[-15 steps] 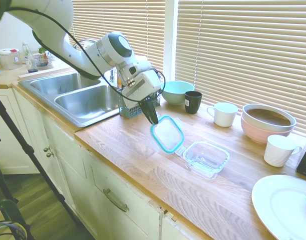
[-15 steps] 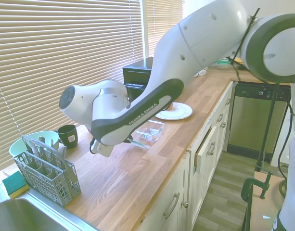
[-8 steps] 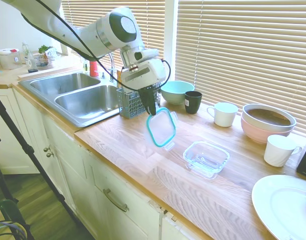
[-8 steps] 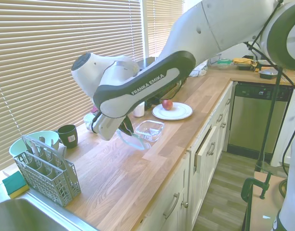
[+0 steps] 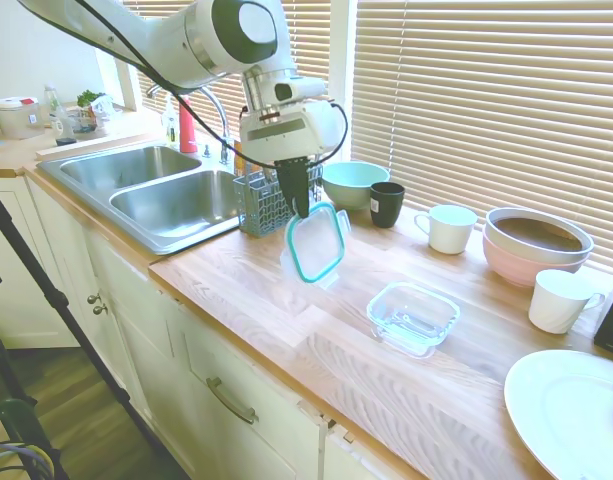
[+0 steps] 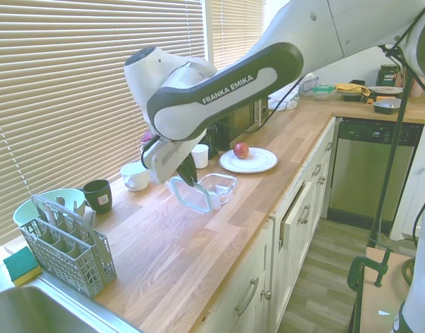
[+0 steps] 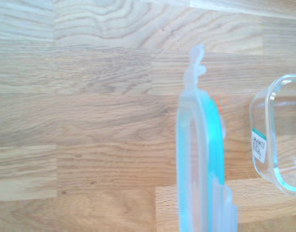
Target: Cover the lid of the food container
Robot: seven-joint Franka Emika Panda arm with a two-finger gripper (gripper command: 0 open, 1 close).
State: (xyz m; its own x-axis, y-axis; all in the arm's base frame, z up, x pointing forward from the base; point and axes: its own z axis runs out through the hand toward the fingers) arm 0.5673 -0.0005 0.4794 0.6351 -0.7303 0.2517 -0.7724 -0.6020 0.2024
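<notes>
**Lid in the air, not yet over the dish**

The end effector [image 5: 299,208] grips the lid [image 5: 313,245] by its top edge, hanging on edge above the counter [image 5: 246,285], beside the food container [image 5: 413,317]. Next, I judge: carry it over, level it, lower. "FRANKA EMIKA" reads on the arm [image 6: 229,89]; the container's small label is illegible.

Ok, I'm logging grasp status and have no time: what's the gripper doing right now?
Gripper: shut on the lid, pinching its top edge; the lid hangs on edge above the counter, short of the food container.
</notes>
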